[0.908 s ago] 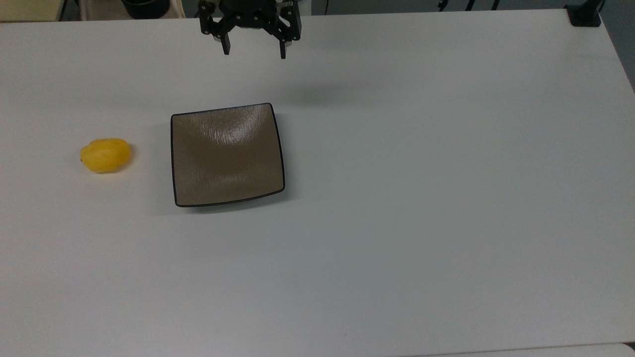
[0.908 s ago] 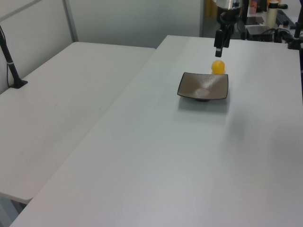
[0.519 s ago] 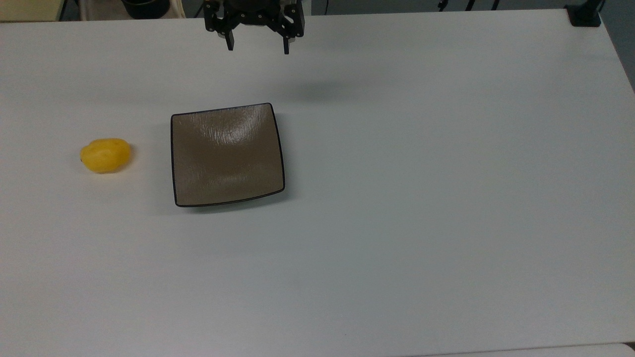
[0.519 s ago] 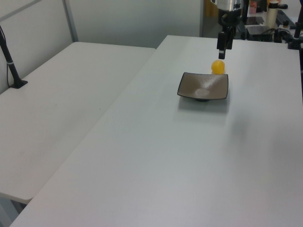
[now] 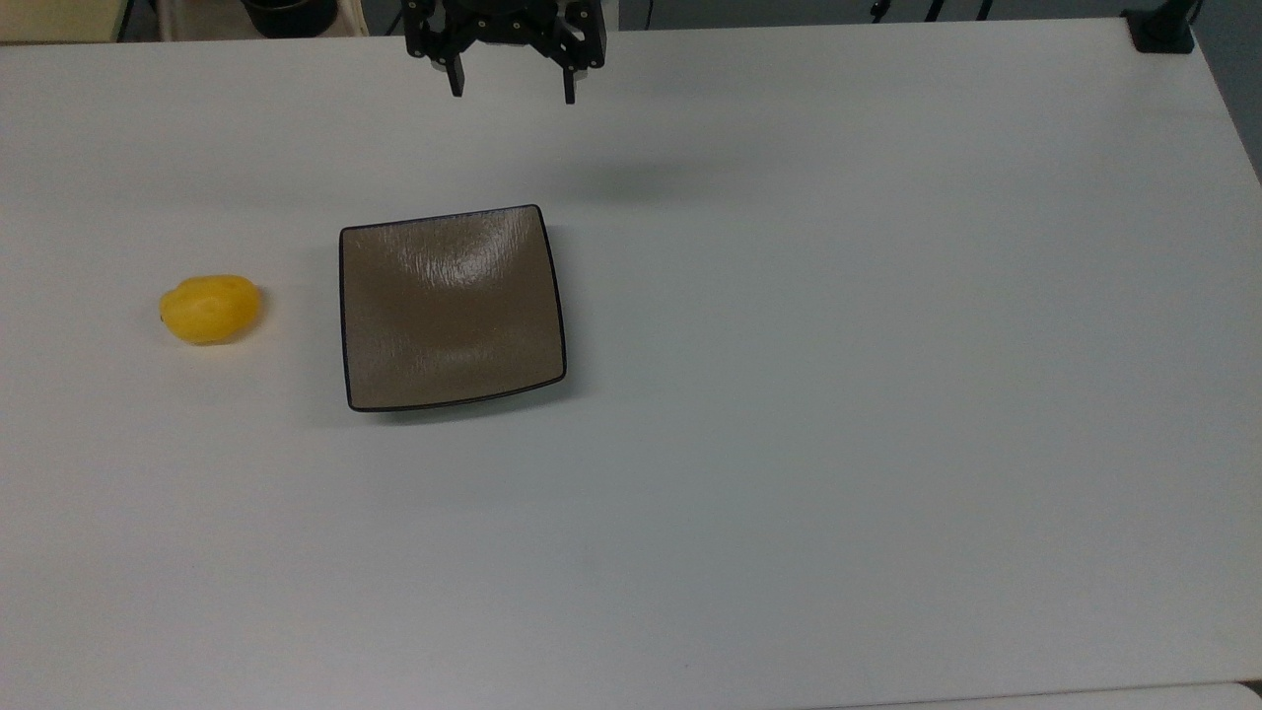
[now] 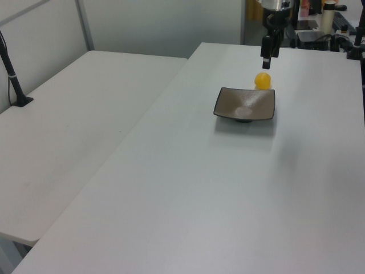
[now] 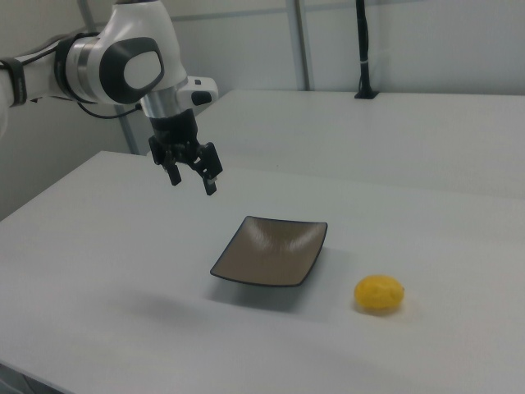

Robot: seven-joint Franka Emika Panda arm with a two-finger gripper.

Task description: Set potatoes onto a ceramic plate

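On a white table [image 5: 789, 493], nearest in the right view, a yellow potato [image 7: 379, 294] lies on its side, just beside but apart from a square brown ceramic plate [image 7: 271, 250], which holds nothing. In the top view the potato [image 5: 210, 309] sits off the top view's left edge of the plate [image 5: 452, 308]. Farther back, the Panda arm's gripper [image 7: 190, 176] hangs above the far side of the table with its two fingers spread apart and nothing between them; the top view puts it [image 5: 512, 96] beyond the plate's far edge, well apart from the potato.

The pickup appears not yet begun, and the risks lie ahead. The smooth, rounded potato could roll or squirt out if the fingers close off-centre or across its long axis. A low sweep across the plate could clip its raised rim and shove it. The fingertips hang high over the table here, so clearance is ample for now.
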